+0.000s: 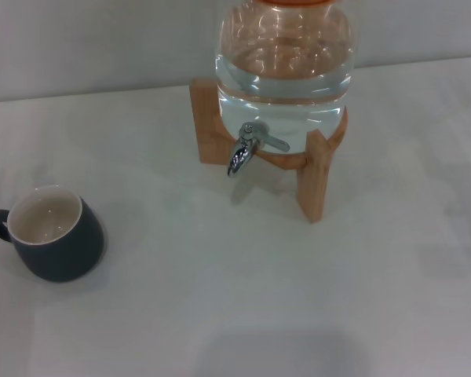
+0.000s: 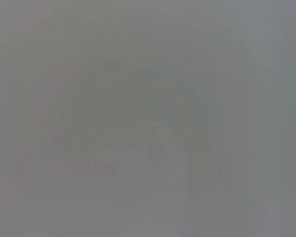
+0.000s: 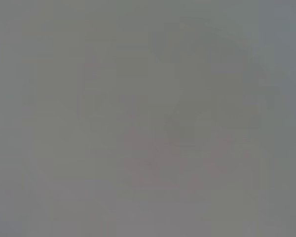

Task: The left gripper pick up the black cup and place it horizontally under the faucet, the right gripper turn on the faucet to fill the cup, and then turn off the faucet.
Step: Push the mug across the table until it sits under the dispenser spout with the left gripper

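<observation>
Here, squat glossy black cup (image 1: 56,236) upright, chrome faucet (image 1: 243,149) well apart

From my head view, the black cup (image 1: 53,233) stands upright on the desk (image 1: 243,298), well to the left of the faucet (image 1: 246,149). The faucet juts forward from a jar (image 1: 284,59) resting on a wooden stand (image 1: 314,181).
</observation>
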`<control>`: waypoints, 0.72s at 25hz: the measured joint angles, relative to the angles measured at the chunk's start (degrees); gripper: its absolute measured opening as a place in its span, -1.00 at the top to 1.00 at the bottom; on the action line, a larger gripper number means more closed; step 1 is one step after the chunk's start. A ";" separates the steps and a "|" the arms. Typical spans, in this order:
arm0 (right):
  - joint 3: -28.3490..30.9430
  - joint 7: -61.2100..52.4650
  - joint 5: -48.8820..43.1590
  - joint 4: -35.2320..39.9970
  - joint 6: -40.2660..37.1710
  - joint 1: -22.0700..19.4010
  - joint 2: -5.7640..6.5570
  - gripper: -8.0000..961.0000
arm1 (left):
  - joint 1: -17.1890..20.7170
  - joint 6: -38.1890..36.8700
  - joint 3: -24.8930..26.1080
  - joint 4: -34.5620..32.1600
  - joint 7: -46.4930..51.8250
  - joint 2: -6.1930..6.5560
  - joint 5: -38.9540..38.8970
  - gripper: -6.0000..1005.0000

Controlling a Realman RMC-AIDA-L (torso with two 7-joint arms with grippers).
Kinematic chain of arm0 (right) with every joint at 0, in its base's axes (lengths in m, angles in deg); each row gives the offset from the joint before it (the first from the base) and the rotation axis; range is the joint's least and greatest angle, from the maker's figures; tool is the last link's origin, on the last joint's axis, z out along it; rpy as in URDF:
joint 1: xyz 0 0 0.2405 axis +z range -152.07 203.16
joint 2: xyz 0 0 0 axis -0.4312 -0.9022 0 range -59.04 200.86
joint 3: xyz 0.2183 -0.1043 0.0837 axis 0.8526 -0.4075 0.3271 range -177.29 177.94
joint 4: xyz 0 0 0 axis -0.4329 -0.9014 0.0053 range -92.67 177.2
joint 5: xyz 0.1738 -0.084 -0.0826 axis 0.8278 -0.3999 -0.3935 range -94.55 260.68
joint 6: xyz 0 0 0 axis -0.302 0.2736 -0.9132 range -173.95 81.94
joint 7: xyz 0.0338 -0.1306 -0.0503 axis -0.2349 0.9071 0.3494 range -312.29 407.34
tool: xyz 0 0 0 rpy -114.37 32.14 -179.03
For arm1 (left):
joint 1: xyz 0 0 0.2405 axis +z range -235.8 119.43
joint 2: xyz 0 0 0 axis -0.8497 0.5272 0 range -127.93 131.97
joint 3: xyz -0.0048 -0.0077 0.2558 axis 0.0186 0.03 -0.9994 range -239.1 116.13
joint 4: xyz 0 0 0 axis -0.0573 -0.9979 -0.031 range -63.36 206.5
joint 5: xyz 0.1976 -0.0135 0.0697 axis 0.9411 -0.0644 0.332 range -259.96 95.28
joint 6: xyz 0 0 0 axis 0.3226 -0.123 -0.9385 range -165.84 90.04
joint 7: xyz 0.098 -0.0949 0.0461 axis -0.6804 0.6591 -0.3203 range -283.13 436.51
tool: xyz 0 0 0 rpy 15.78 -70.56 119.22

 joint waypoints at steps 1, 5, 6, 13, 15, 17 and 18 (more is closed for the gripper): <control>0.00 0.00 -0.02 0.01 0.00 0.02 0.00 -0.78 | 0.04 0.00 -0.02 0.01 -0.02 0.00 0.14 -0.72; 0.00 0.00 -0.06 0.03 0.00 0.07 0.02 -0.78 | 0.59 0.00 -0.03 0.21 -0.13 0.00 0.65 -0.72; 0.00 0.00 -0.07 0.03 0.00 0.07 0.03 -0.78 | 0.88 0.00 -0.03 0.26 -0.15 0.00 0.67 -0.72; 0.00 0.00 -0.08 0.03 0.00 0.07 0.04 -0.78 | 2.89 -0.59 -0.03 0.14 -1.45 0.00 0.67 -0.71; 0.00 0.00 -0.08 0.03 0.00 0.07 0.04 -0.78 | 3.44 -1.03 -0.08 -0.17 -2.10 -0.05 0.90 -0.71; 0.00 -0.01 -0.08 0.02 0.00 0.07 0.04 -0.78 | 3.88 -1.52 -0.11 -0.33 -2.24 -0.20 1.54 -0.71; 0.00 0.00 -0.08 0.02 0.00 0.06 0.04 -0.78 | 4.00 -1.68 -0.12 -0.47 -2.25 -0.25 1.86 -0.71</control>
